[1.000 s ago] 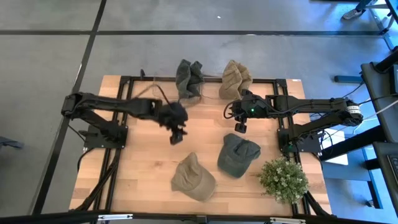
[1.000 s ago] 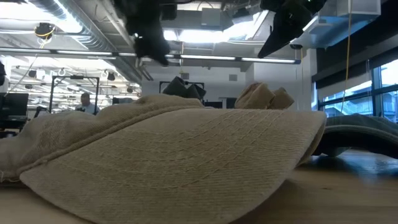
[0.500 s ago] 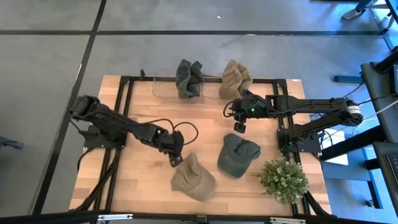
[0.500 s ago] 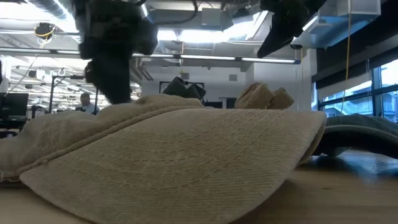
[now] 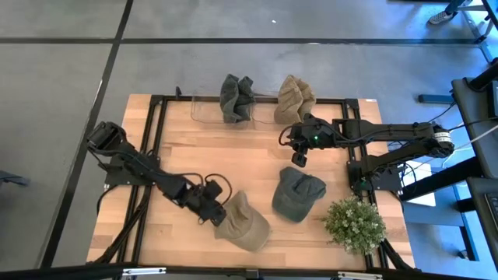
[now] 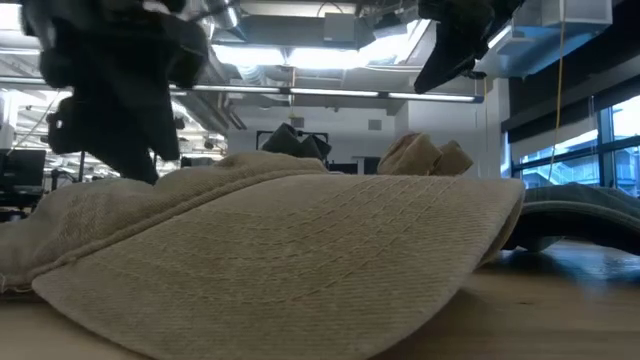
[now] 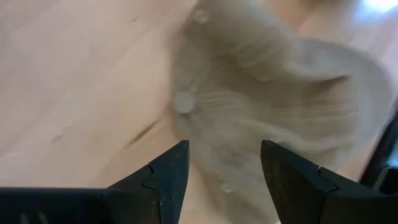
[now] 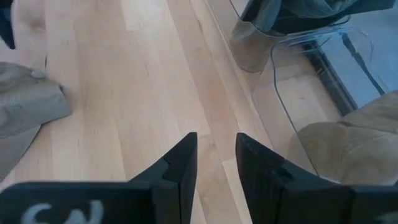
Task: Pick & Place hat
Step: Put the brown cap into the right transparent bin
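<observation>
A tan cap [image 5: 243, 222] lies crown up near the table's near edge and fills the low view [image 6: 290, 250]. My left gripper [image 5: 214, 211] is open, low at the cap's left side. In the left wrist view its fingertips [image 7: 224, 152] stand apart over the crown of the tan cap [image 7: 261, 106], near its top button [image 7: 183, 102]. A grey-green cap [image 5: 298, 194] lies flat to the tan cap's right. My right gripper [image 5: 300, 156] hovers open, fingers slightly apart [image 8: 216, 146], above bare wood beyond the grey-green cap. My left gripper comes at the tan cap's crown [image 7: 217, 124] slanting down from the table's left. Its open fingers stand over the crown. I cannot tell whether they touch the cloth.
A clear container [image 5: 204, 110] at the far edge holds a dark green hat [image 5: 237, 97] and a tan hat [image 5: 294, 97]. A small potted plant [image 5: 354, 224] stands at the near right corner. Bare wood lies between the caps and the container.
My left gripper has swept from the table's middle toward the near edge and down, ending low beside the tan cap's left side. Both caps lie where they were.
</observation>
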Tool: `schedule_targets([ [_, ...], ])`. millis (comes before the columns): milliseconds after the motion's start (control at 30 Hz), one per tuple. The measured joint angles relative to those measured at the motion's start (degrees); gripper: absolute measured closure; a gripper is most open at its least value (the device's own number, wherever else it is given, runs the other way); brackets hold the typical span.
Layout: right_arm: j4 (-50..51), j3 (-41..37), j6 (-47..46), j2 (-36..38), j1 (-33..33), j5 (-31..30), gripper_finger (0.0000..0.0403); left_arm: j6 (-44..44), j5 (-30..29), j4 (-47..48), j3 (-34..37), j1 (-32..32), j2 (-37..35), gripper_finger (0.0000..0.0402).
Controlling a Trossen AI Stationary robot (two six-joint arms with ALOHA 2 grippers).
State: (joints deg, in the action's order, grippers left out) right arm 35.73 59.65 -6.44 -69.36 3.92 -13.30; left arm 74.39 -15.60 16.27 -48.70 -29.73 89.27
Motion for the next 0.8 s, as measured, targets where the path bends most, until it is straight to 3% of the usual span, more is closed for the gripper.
schedule_targets([
  [167, 0.0, 0.0, -0.5, 0.0, 0.0, 0.0, 0.0292, 3.6, -6.6, -2.7, 2.1, -3.5, 0.0, 0.0210],
  [367, 0.0, 0.0, -2.4, 0.0, 0.0, 0.0, 0.0292, 2.6, -7.5, -4.1, 2.5, -4.3, 0.0, 0.0210],
  [800, 0.1, 0.0, -3.7, 0.0, 0.0, -0.1, 0.0292, 1.9, 0.4, -11.3, 2.4, -2.3, 10.4, 0.0210],
])
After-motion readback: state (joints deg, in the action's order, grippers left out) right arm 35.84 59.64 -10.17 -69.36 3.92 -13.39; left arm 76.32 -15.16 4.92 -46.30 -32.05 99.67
